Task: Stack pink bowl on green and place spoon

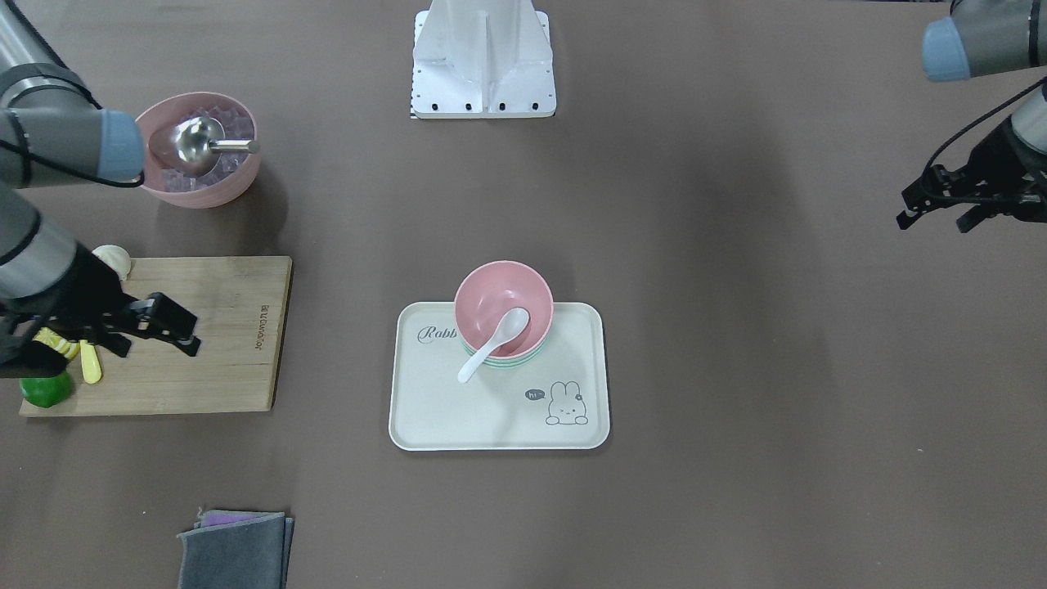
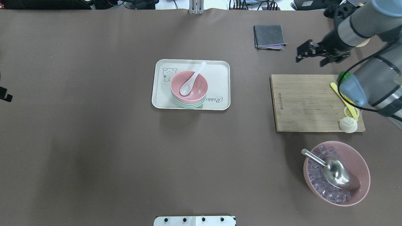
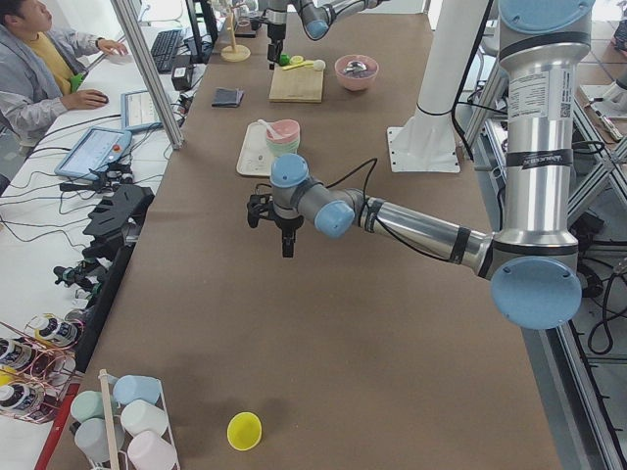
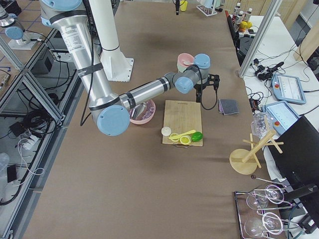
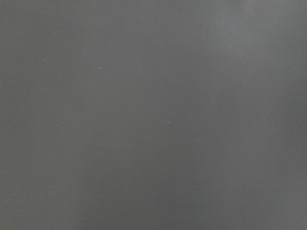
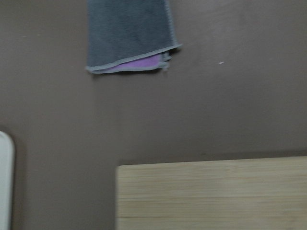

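Where the cream tray (image 1: 433, 417) faces the front camera, its script reads "Rabb" before the bowls cover the rest; the overhead view shows one more letter, "Rabbi". A speech bubble saying "hi~" sits beside a cartoon rabbit at the tray's corner.

Pink bowl (image 1: 503, 304) is nested in the green bowl (image 1: 501, 365), of which only rim edges show underneath. The stack stands on the tray. White spoon (image 1: 494, 343) lies with its scoop inside the pink bowl and its handle over the rim, above the tray.

Cutting board (image 1: 221, 343) has a brand mark along one short edge, reading "Joyoung".

Right end effector (image 1: 190, 334) hangs over the board, fingers parted, gripping nothing. Left end effector (image 1: 932, 222) hangs over bare bench (image 1: 736, 245), well away from the tray, fingers also parted and empty.

Right wrist view: a folded grey cloth (image 6: 128, 31) with a purple layer showing under its edge, plus a board corner and the tray's edge. Left wrist view: plain bench surface.

Overhead: a steel scoop (image 2: 336, 171) rests on the ice cubes in a large pink bowl (image 2: 361, 166), near the board.
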